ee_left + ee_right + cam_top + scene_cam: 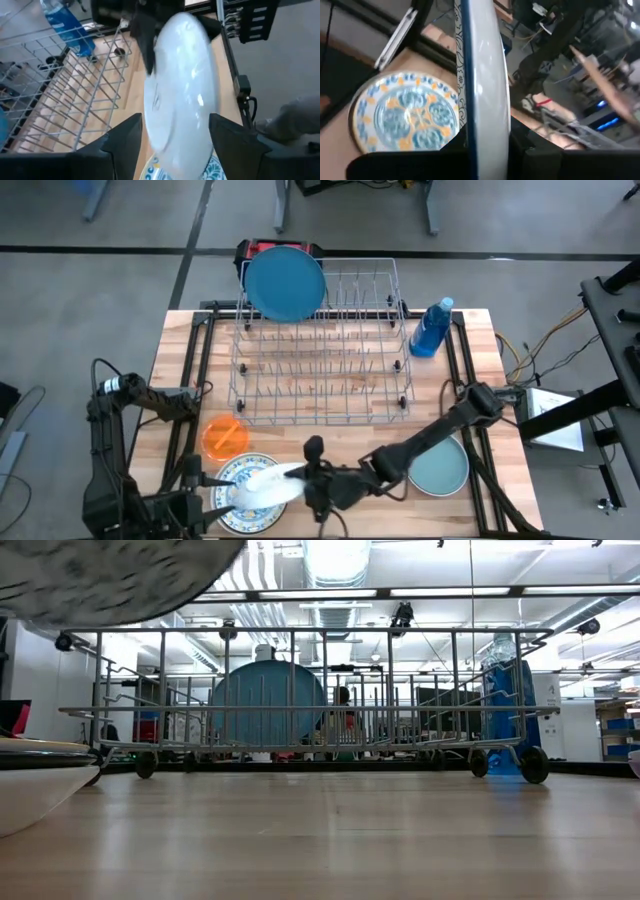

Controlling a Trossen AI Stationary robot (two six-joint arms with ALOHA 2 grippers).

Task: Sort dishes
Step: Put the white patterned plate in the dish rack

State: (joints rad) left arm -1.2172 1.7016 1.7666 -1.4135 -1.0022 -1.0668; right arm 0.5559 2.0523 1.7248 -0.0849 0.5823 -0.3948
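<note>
A white plate (268, 485) hangs above a blue-and-orange patterned plate (240, 498) that lies flat at the table's near left. My right gripper (312, 480) reaches in from the right and is shut on the white plate. My left gripper (176, 125) is open, its fingers standing on either side of the white plate's (182, 85) lower rim. A small orange plate (225, 435) lies flat just beyond. A teal plate (440, 468) lies under my right arm. A large blue plate (285, 283) stands on edge in the wire rack's (320, 345) far left corner. My right gripper pinches the white plate's rim (481, 142) between its two fingers, coming from the table's right side and slanting slightly down. The plate sits tilted up on edge, lifted clear above the patterned plate (405, 112). My left gripper's open fingers flank the plate's rim; whether they touch it I cannot tell.
The wire rack fills the middle of the table, with most of its slots bare. A blue bottle (432, 328) stands by the middle of the rack's right side. Bare wood shows between the rack and the near edge.
</note>
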